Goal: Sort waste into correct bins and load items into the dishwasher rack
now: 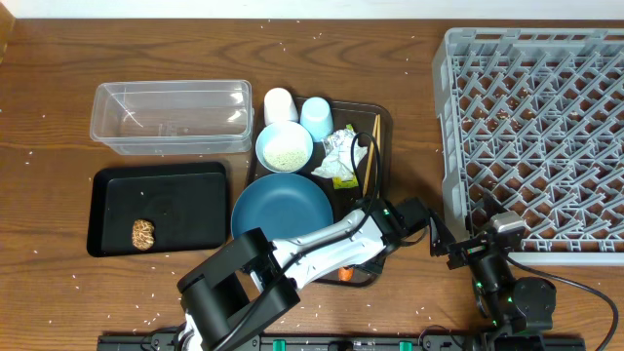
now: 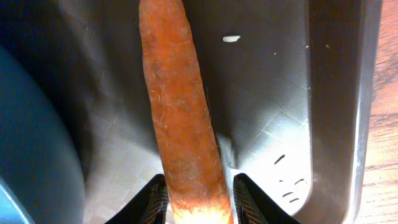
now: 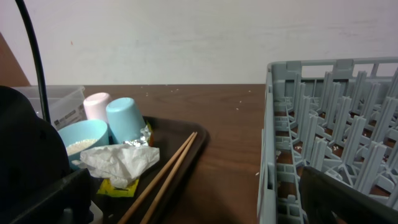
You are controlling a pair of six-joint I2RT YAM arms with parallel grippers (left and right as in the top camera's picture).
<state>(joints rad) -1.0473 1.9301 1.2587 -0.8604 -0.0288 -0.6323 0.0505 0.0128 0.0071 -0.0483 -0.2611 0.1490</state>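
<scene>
My left gripper (image 2: pixel 199 205) is part open around the thick end of the orange carrot (image 2: pixel 180 112), which lies along the brown serving tray (image 2: pixel 267 93) beside the blue plate (image 2: pixel 31 137). From overhead only a sliver of carrot (image 1: pixel 344 276) shows under the left gripper (image 1: pixel 356 268). The right gripper (image 1: pixel 450 244) stands open and empty between tray and dishwasher rack (image 1: pixel 536 136). On the tray sit the light-blue bowl (image 1: pixel 284 146) of rice, pinkish cup (image 1: pixel 280 105), light-blue cup (image 1: pixel 316 117), wrapper (image 1: pixel 341 156) and chopsticks (image 1: pixel 370 151).
The clear tub (image 1: pixel 171 117) stands at the back left. In front of it the black tray (image 1: pixel 161 210) holds a brown food lump (image 1: pixel 144 233). Rice grains are scattered over the wooden table. In the right wrist view the rack wall (image 3: pixel 273 155) rises close on the right.
</scene>
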